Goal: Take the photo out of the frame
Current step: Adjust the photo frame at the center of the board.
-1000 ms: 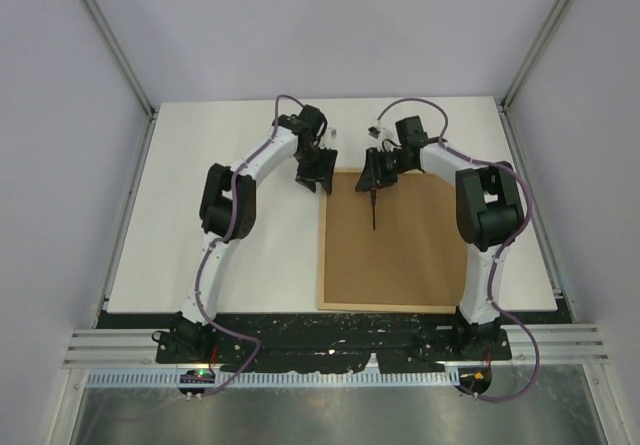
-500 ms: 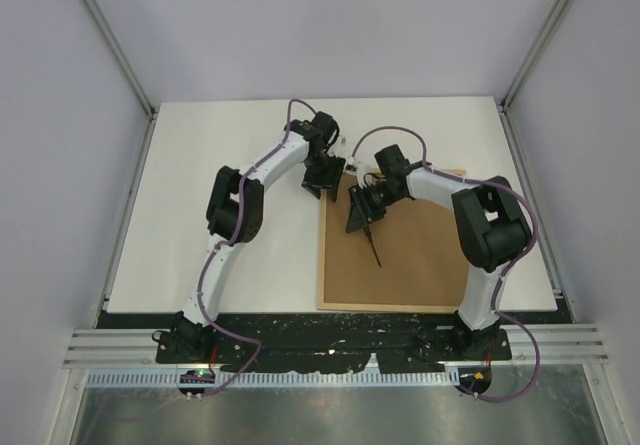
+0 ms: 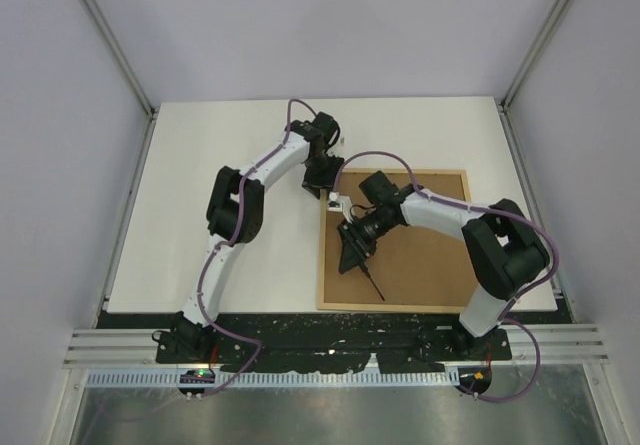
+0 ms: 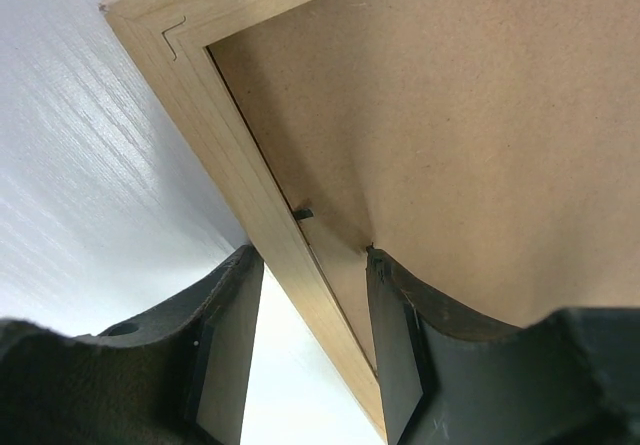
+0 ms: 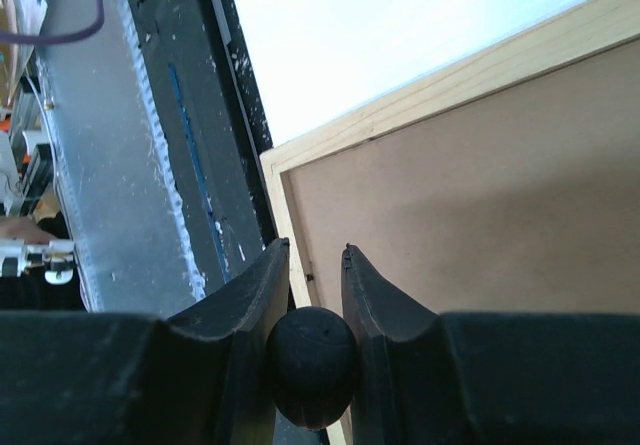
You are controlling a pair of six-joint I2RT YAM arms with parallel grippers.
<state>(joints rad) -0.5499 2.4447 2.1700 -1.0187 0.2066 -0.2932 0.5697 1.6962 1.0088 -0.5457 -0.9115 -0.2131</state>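
Observation:
The frame (image 3: 322, 265) lies face down on the white table, its brown fibreboard back (image 3: 425, 250) up. The photo is hidden beneath that back. My left gripper (image 3: 322, 180) is at the frame's far left corner. In the left wrist view it (image 4: 315, 350) is open and straddles the light-wood rail (image 4: 230, 165), near a small black tab (image 4: 302, 212). My right gripper (image 3: 355, 250) hovers over the back near the left rail, shut on a black round-handled tool (image 5: 312, 365) whose thin tip (image 3: 378, 295) points toward the near edge. Another tab (image 5: 309, 277) shows just past its fingertips.
The black base strip (image 3: 330, 327) and metal rails (image 3: 120, 345) run along the table's near edge, close to the frame's near rail. Grey walls and posts (image 3: 110, 45) close in the sides. White tabletop (image 3: 230, 135) stretches left of the frame.
My right arm has swung from the frame's far edge toward the near left, carrying the black tool. My left gripper has shifted slightly right onto the corner and narrowed a little.

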